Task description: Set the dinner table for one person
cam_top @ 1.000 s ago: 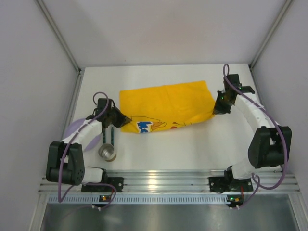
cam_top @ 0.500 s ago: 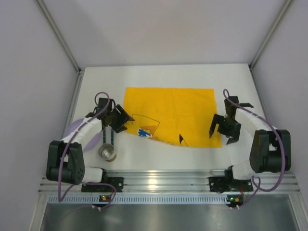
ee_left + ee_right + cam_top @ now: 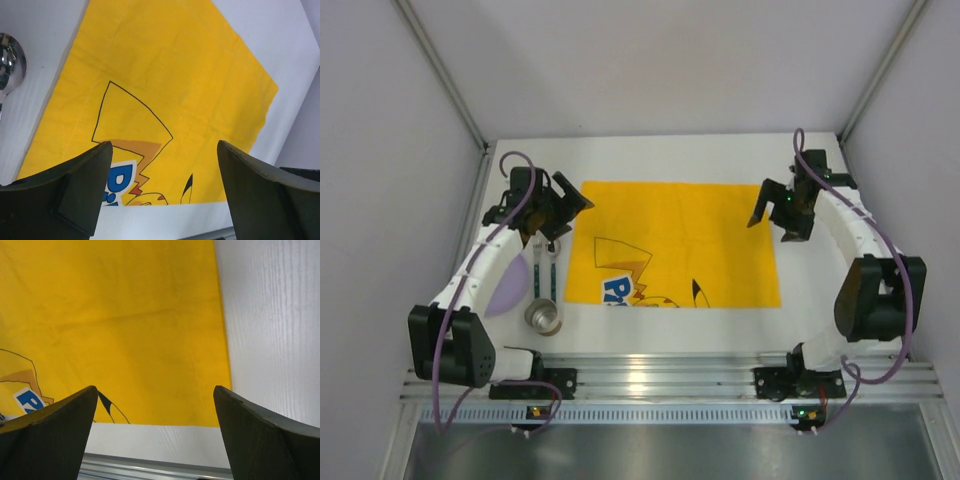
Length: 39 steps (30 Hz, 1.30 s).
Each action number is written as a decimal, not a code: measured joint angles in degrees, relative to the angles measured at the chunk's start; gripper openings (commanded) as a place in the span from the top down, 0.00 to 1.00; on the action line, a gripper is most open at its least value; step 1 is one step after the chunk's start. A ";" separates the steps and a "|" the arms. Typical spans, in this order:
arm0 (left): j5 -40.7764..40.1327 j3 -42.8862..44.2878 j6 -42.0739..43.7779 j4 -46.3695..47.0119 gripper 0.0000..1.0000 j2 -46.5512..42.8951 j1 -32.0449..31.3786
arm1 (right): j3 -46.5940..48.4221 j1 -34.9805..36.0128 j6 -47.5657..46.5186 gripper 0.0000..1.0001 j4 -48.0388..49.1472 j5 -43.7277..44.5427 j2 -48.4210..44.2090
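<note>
The dinner table (image 3: 670,155) is a plain white tabletop. A yellow cartoon-printed mat (image 3: 675,240) lies spread flat in its middle. My left gripper (image 3: 565,212) hovers open over the mat's far left corner, holding nothing. Over the far right corner my right gripper (image 3: 772,222) also stands open and empty. In the left wrist view the left gripper (image 3: 165,145) frames the mat (image 3: 165,75) below, with nothing between the fingers. The right wrist view shows the right gripper (image 3: 155,390) above the mat's (image 3: 125,315) right edge and bare table (image 3: 270,315).
A lilac plate (image 3: 505,290) lies at the left edge, partly under my left arm. A shiny metal cup (image 3: 543,317) stands near the front left, and a spoon's bowl is visible in the left wrist view. Blue-handled cutlery (image 3: 545,268) lies between plate and mat.
Both grippers let go of the mat and opened wide. The mat went from bunched to spread flat, and both arms drew back toward its far corners.
</note>
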 measured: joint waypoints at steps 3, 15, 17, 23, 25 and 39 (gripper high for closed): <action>-2.08 0.11 0.55 0.37 0.07 -0.68 0.00 | 0.42 0.15 0.02 0.00 0.66 -2.45 5.16; 1.09 0.00 3.43 6.88 0.10 15.67 -0.66 | 5.81 3.39 1.55 0.01 4.57 -11.15 18.71; 1.88 0.22 4.07 7.06 0.11 19.04 -0.79 | 6.91 3.67 1.86 0.01 5.11 -12.28 21.62; 3.13 6.27 6.19 6.80 0.11 27.30 -0.81 | 12.44 3.74 2.23 0.02 4.72 -13.44 28.87; 3.13 9.44 6.84 6.67 0.12 29.73 -0.83 | 15.02 3.76 2.29 0.02 4.44 -13.70 30.67; 2.69 22.43 9.86 2.27 0.11 40.52 -0.85 | 27.45 3.48 2.82 0.04 -0.70 -13.27 38.36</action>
